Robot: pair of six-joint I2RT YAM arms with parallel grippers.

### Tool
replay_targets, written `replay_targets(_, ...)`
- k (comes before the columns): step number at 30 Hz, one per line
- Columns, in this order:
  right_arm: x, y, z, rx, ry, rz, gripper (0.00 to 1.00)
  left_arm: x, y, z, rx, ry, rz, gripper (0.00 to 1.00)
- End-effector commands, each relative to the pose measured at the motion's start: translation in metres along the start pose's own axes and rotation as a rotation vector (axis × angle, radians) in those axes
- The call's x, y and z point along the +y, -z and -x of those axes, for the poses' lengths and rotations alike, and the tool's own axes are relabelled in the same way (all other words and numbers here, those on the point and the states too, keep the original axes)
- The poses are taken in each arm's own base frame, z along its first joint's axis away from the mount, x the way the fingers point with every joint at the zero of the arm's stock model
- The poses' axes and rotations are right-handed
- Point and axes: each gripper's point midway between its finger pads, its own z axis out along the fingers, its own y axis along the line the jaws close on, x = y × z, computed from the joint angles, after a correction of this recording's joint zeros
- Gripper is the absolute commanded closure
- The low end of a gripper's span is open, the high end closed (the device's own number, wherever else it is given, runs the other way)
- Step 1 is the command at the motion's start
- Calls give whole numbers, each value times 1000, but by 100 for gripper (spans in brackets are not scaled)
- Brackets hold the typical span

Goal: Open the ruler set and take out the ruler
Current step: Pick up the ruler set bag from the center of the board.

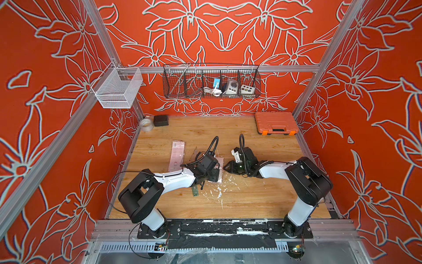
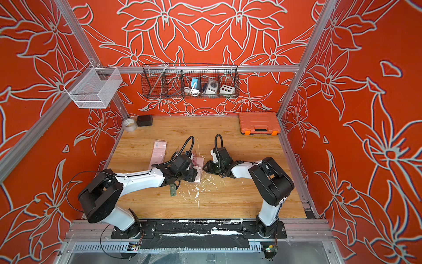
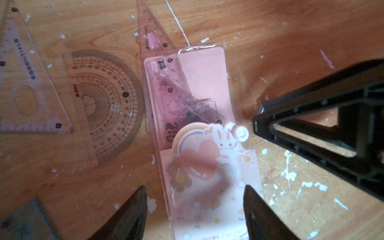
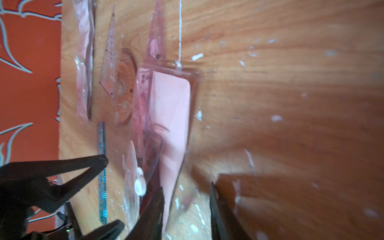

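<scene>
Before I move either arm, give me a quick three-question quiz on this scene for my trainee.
1. True or false: rulers sit inside the ruler set pouch.
2. Which lies loose on the table beside it? A protractor; B scissors; C pen.
3. The left gripper: are its jaws open or shut?
Key: 1 true; 2 A; 3 open.

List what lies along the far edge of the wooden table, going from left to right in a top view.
In a top view: roll of clear tape → black box → orange tool case. The tape and the box sit close together at the left corner, and the case is alone at the right corner.
</scene>
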Motion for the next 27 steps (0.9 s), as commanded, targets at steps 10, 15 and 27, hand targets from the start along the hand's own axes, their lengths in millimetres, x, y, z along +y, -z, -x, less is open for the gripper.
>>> replay_targets(10, 7, 17, -4, 10, -28, -4, 100, -2, 34, 14, -105, -7, -51, 1)
replay_targets(15, 33, 39, -2, -20, -10, 95, 100, -12, 52, 25, -116, -9, -109, 1)
replay_targets(27, 59, 92, 6, -125, 56, 107, 100, -31, 47, 28, -25, -37, -165, 15)
